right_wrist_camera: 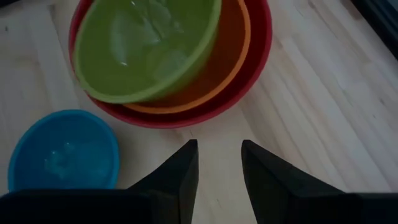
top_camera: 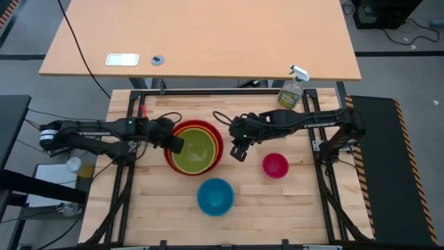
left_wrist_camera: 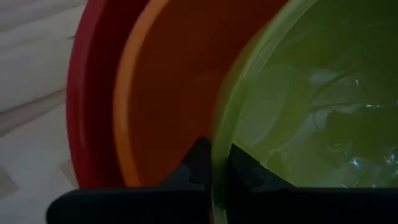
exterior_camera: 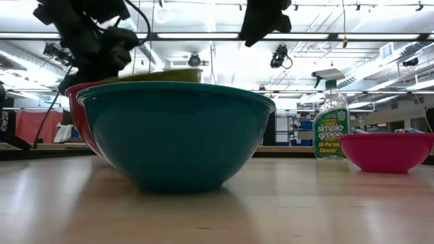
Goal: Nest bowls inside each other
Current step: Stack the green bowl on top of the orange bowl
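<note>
A red bowl (top_camera: 208, 129) stands at the table's middle with an orange bowl (top_camera: 216, 142) nested in it. A lime green bowl (top_camera: 194, 151) lies inside the orange one, off-centre toward the near-left. My left gripper (top_camera: 175, 144) is shut on the green bowl's left rim. My right gripper (top_camera: 239, 151) hovers open above bare wood, just right of the stack, with nothing between its fingers (right_wrist_camera: 217, 168). A blue bowl (top_camera: 215, 196) stands near the front and a pink bowl (top_camera: 275, 165) to the right. Both rest on their bases. My left gripper pinches the lime green bowl's rim (left_wrist_camera: 219, 134) at the bowl's left side, one finger inside the bowl and one outside, between green and orange walls. The fingers slant down from the table's left. The green bowl sits tilted inside the orange bowl.
A clear spray bottle (top_camera: 293, 89) stands at the table's far right corner. A dark frame (top_camera: 326, 173) runs along the table's edges. Bare wood lies between the stack, the blue bowl and the pink bowl.
</note>
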